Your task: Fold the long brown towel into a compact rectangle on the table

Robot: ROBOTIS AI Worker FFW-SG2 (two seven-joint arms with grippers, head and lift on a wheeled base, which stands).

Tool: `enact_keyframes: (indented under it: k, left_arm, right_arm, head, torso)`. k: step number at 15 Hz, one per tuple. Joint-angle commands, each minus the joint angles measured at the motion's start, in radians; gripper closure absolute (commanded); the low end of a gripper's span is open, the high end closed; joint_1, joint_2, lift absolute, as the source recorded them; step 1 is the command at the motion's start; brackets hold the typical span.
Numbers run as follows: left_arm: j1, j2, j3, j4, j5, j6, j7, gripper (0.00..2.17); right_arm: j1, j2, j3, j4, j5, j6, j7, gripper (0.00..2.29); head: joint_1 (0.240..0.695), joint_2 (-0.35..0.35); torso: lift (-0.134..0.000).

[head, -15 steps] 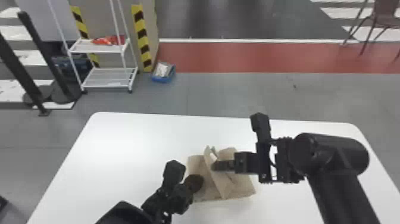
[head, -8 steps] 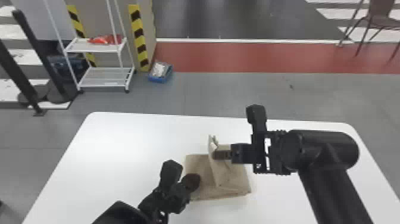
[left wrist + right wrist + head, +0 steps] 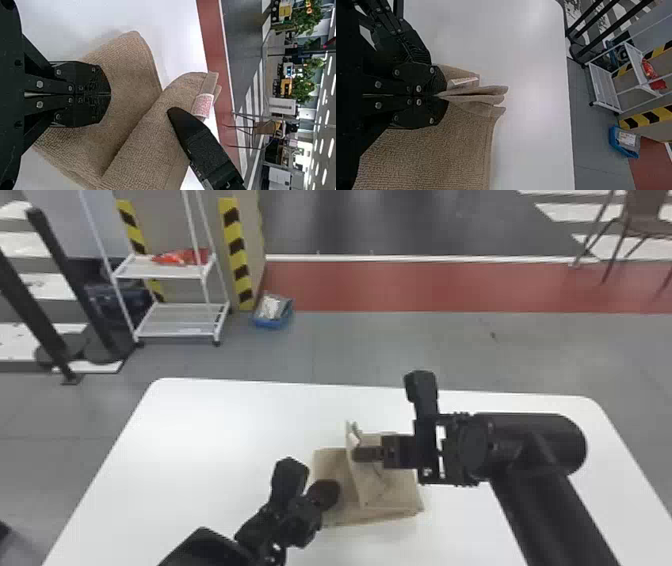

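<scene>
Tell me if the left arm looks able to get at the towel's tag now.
Probably not easily: the left gripper is shut over the towel, and the right gripper pinches the fold close beside the tag, crowding the way.

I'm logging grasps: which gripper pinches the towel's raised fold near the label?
The right gripper, shut on the fold; the left gripper is over the lower layer.

On the white, round-cornered worktop (image 3: 210,435) before me lies the folded brown cloth towel (image 3: 392,492); beyond, to my left, a white open-shelved rack (image 3: 175,272) stands on the grey floor (image 3: 360,350).
</scene>
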Motion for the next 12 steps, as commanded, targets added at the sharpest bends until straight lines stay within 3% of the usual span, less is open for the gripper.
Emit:
enact_keyframes:
  k: [1,3,7,9,12]
  left_arm:
    - [-0.003,0.000,0.001,0.001,0.000,0.000,0.000,1.79]
    - [-0.003,-0.002,-0.002,0.003,0.000,0.000,0.000,1.79]
    - [-0.003,-0.002,-0.005,0.006,0.000,0.000,-0.001,1.79]
    - [-0.003,-0.002,-0.005,0.006,0.000,0.000,-0.001,1.79]
    - [-0.003,-0.002,-0.009,0.009,0.000,0.000,-0.001,1.79]
  right_arm:
    - [-0.007,0.001,0.005,0.027,-0.002,-0.030,-0.001,1.29]
    - [-0.020,0.001,0.016,0.055,0.001,-0.033,-0.001,1.29]
    - [-0.024,0.001,0.033,0.082,-0.011,-0.069,-0.001,1.07]
    - [-0.024,0.001,0.047,0.084,-0.017,-0.066,0.000,0.81]
    - [-0.023,0.001,0.074,0.082,-0.038,-0.057,0.002,0.80]
  head:
    - [0.695,0.014]
    - [0.695,0.015]
    - [0.695,0.014]
    - [0.695,0.018]
    - [0.695,0.028]
  torso:
    - [0.000]
    - [0.000]
    - [0.000]
    - [0.000]
    - [0.000]
